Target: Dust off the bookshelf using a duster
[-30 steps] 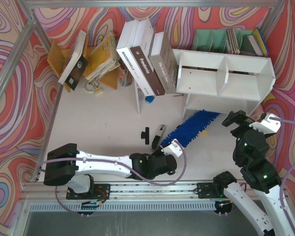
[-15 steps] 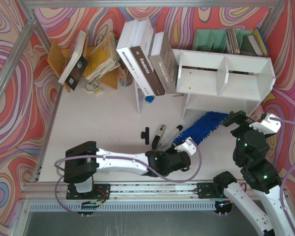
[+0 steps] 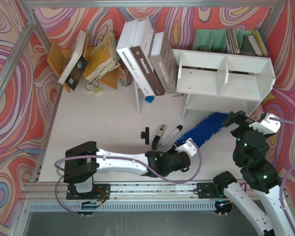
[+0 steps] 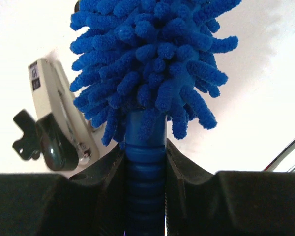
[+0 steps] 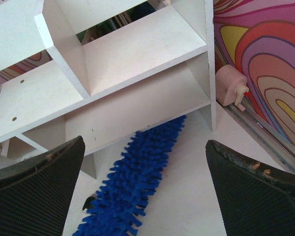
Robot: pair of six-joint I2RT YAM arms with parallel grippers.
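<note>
**Q:** What has changed since the frame one second earlier?

**A:** Rightward travel of the left gripper (image 3: 182, 149) along the table (image 3: 103, 118). The duster (image 3: 204, 129) has moved with it, and its head now lies farther right at about the same angle. The right arm has kept its place.

**Q:** How do the left jaws stand?

**A:** They are clamped tight on the handle (image 4: 145, 196), a slim blue tube with moulded ribs. It is pinched between two black fingers with curved inner faces. Just above the grip the head begins: dense, soft chenille tufts, each a short rounded strand of bright blue.

**Q:** And the right gripper (image 3: 237, 117)?

**A:** It is spread as wide as it goes and holds nothing. Its pads (image 5: 39, 191), black with a fine cross-hatched grain, frame the wrist view on either side of the duster's far end.

**Q:** Where does the duster lie?

**A:** It lies diagonally on the smooth white table, in front of the bookshelf. Its far tip is at the opening beneath the lower shelf, near the right-hand upright. Whether the tufts touch that board is not clear from the wrist view.

**Q:** How is the bookshelf built?

**A:** It is made of flat, square-edged white boards. Two open cubbies are split by an upright divider, with one long shelf below.

**Q:** What sits beside the grip?

**A:** A beige elongated tool (image 4: 54, 123) with a rounded black part lies on the table just left of the tufts. A small black cross-shaped piece (image 4: 24, 142) lies beside it.
</note>
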